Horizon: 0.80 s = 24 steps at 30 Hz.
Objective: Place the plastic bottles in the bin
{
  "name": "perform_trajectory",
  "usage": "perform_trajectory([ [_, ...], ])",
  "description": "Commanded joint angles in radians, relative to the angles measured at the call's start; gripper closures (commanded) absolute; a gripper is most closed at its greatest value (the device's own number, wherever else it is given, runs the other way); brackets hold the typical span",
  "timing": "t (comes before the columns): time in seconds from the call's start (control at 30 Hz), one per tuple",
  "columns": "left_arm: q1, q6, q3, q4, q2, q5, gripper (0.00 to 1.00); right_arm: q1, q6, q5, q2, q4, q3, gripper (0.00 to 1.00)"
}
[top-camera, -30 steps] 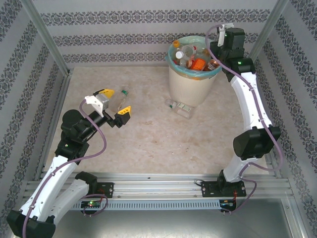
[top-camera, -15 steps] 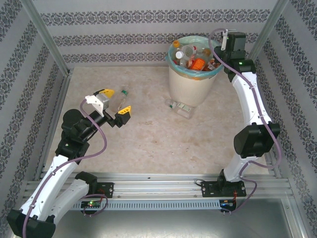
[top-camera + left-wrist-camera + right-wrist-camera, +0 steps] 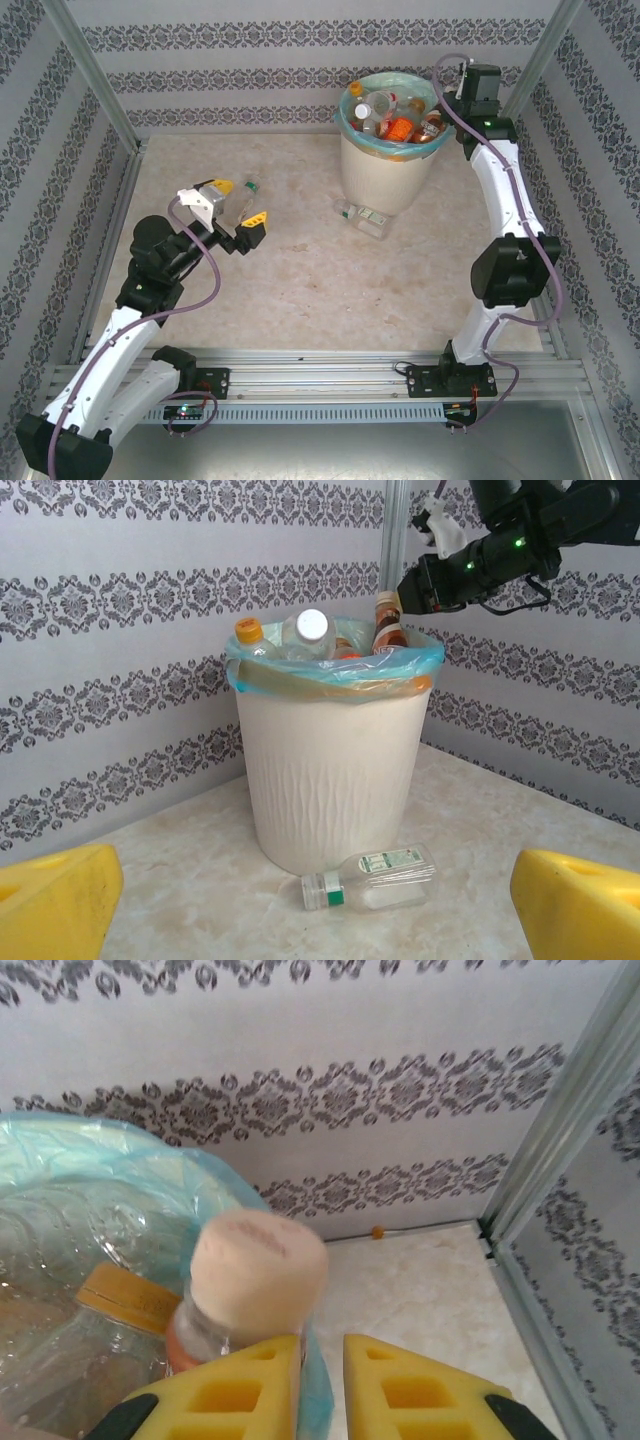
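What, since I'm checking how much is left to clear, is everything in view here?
bin: one, cream with a teal bag, far side of the table
bottles in the bin: several, clear with orange, white and red parts, piled to the rim
bottle by the bin: one, clear with a green-marked label, lying at the bin's foot
bottle on the left: one, clear with a green cap, lying on the table
table: one, beige marbled
walls: grey patterned, three sides
left gripper: yellow fingers, open, over the bottle on the left
right gripper: yellow fingers, part open, at the bin's rim
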Motion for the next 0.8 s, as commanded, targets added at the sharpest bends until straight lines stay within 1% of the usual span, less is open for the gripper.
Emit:
perform_trajectory([
  [0.0,-0.012,0.003,0.012,0.012,-0.001,-0.002,0.00,-0.006,0.047,-0.084,0.032,0.023,0.020,0.81],
  [0.2,-0.012,0.000,0.009,0.018,0.007,-0.002,0.00,0.004,0.025,-0.127,0.089,-0.016,0.095,0.82],
  [0.33,-0.013,-0.003,0.002,0.028,0.010,-0.002,0.00,0.010,0.010,-0.118,0.107,-0.050,0.126,0.81],
  [0.57,-0.012,-0.002,0.013,0.020,0.013,-0.014,0.00,0.018,0.008,-0.066,0.040,-0.047,0.133,0.68],
  [0.63,-0.013,-0.006,0.040,-0.036,0.023,-0.086,0.00,0.026,-0.002,-0.041,0.012,-0.056,0.141,0.64],
  [0.7,-0.013,-0.011,0.083,-0.128,0.048,-0.206,0.00,0.035,-0.011,-0.026,-0.029,-0.059,0.136,0.59],
  [0.77,-0.010,-0.011,0.139,-0.234,0.091,-0.293,0.00,0.045,-0.018,-0.014,-0.070,-0.059,0.118,0.55],
])
